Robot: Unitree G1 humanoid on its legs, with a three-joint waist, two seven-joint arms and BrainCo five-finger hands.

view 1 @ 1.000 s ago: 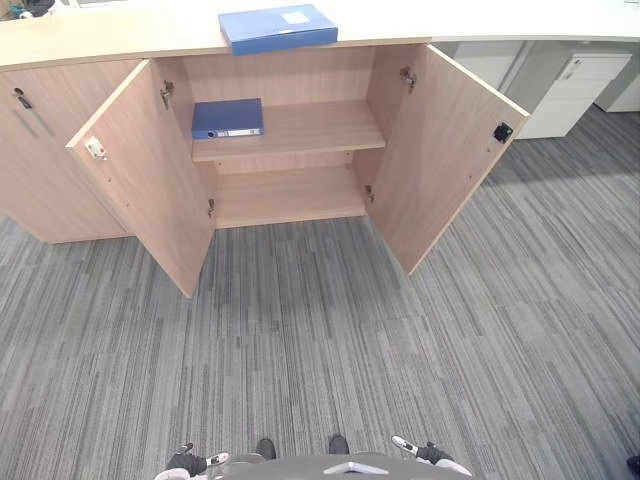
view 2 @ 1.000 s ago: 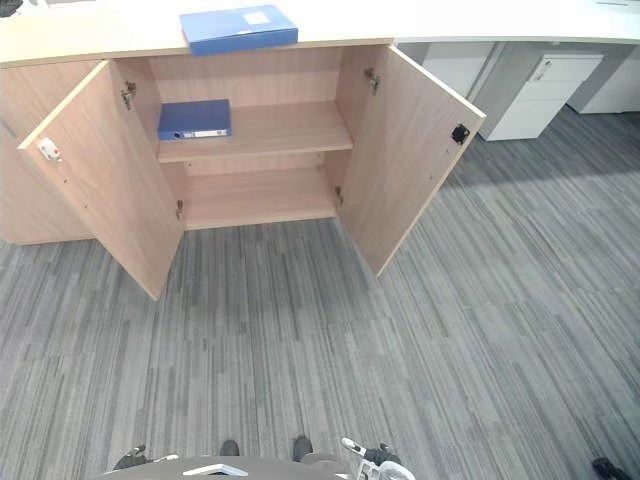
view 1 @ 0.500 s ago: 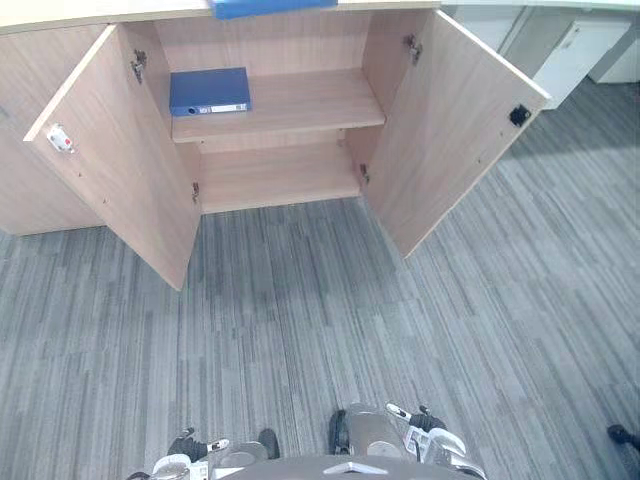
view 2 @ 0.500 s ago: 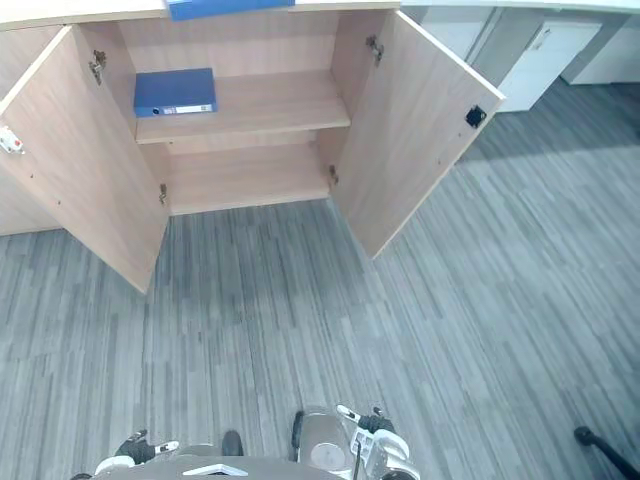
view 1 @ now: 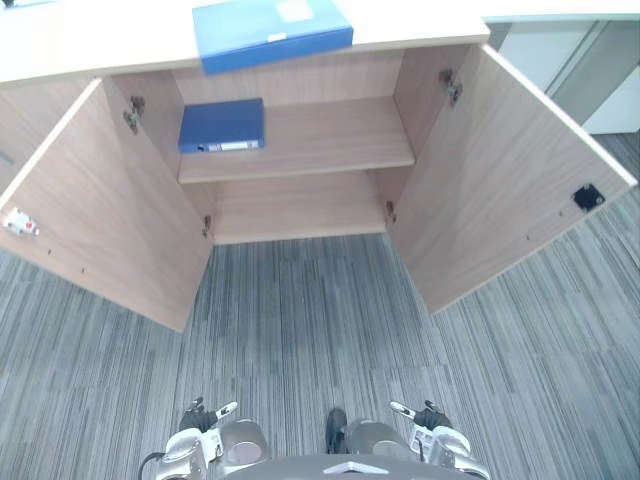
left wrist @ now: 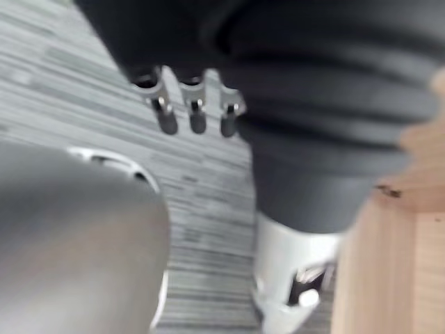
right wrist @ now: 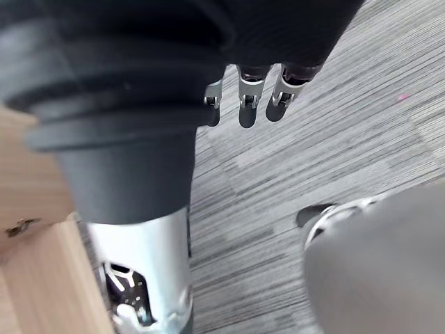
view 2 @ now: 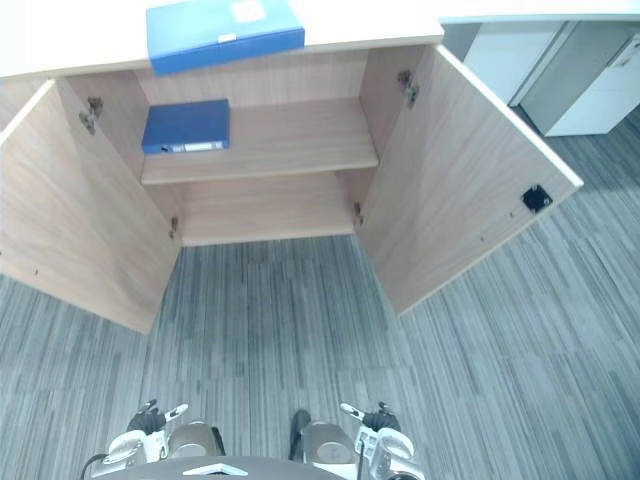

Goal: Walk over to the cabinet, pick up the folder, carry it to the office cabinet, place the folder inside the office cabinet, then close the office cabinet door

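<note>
A light-blue folder (view 1: 272, 32) lies flat on the wooden cabinet's top (view 1: 90, 45). Below it both cabinet doors stand wide open, the left door (view 1: 100, 220) and the right door (view 1: 510, 180). A darker blue folder (view 1: 222, 125) lies on the left of the upper shelf (view 1: 330, 140); the lower shelf is bare. My left hand (view 1: 205, 420) and right hand (view 1: 425, 418) hang low by my sides, not far from the cabinet. Both hold nothing. Their fingers (left wrist: 196, 115) (right wrist: 250, 104) hang relaxed over the carpet.
Grey striped carpet (view 1: 300, 320) runs from me to the cabinet between the two open doors. A white drawer unit (view 2: 600, 80) stands behind the right door.
The cabinet now shows larger and closer, and the folder on its top is back in full view: the camera has moved forward. Both hands stay low by my sides.
</note>
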